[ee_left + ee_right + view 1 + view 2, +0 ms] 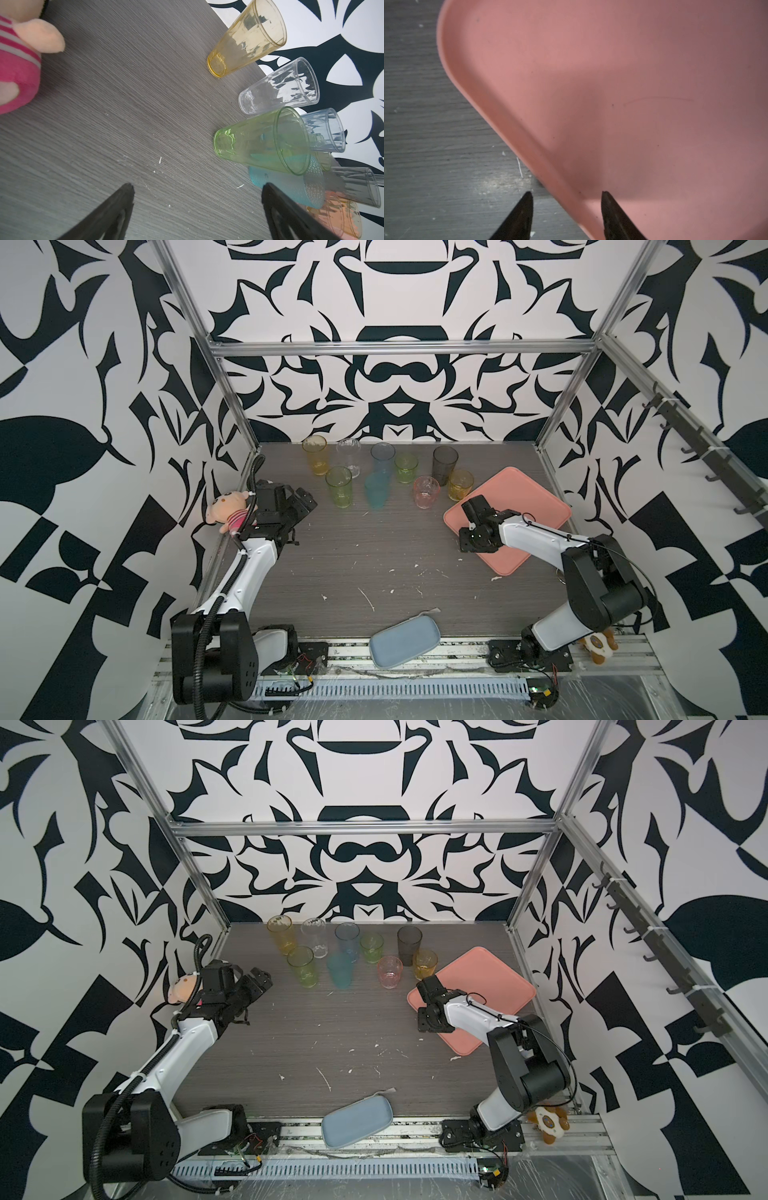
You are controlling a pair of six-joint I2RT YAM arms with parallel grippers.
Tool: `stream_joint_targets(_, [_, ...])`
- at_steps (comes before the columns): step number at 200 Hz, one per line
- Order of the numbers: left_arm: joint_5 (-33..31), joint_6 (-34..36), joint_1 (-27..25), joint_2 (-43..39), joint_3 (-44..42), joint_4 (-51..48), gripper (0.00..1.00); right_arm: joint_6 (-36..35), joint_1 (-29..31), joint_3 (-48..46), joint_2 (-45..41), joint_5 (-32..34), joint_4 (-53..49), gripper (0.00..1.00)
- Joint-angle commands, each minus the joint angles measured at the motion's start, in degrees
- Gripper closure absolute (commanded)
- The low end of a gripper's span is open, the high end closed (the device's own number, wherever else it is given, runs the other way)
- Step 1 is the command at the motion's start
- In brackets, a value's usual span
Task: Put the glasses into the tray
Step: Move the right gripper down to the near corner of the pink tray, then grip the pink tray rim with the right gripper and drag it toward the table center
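Note:
Several tinted glasses stand at the back of the table in both top views, from the tall yellow glass [316,454] to the short amber glass [460,484] beside the tray [540,506]. Nothing stands in the salmon-pink tray [511,986]. My left gripper [305,499] is wide open and holds nothing, left of the tall green glass [259,141] and the teal glass [291,187]. My right gripper [566,194] points down, open, with its jaws astride the tray's [633,83] front-left rim. One finger hangs over the table, its partner over the tray floor.
A pink plush doll [226,510] lies against the left wall behind my left arm. A blue-grey oblong dish [405,641] overhangs the table's front edge. A small plush toy [598,645] sits by the right arm's base. Walls and metal posts enclose the table.

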Motion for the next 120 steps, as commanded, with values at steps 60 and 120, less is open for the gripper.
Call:
stream_joint_targets(60, [0.9, -0.22, 0.18, 0.32, -0.73, 0.91, 0.0, 0.15, 3.11, 1.41, 1.84, -0.63, 1.08, 0.73])
stream_joint_targets(120, [0.63, 0.03, 0.23, -0.24, -0.48, -0.13, 0.0, 1.07, 6.59, 3.56, 5.05, -1.22, 1.97, 0.81])
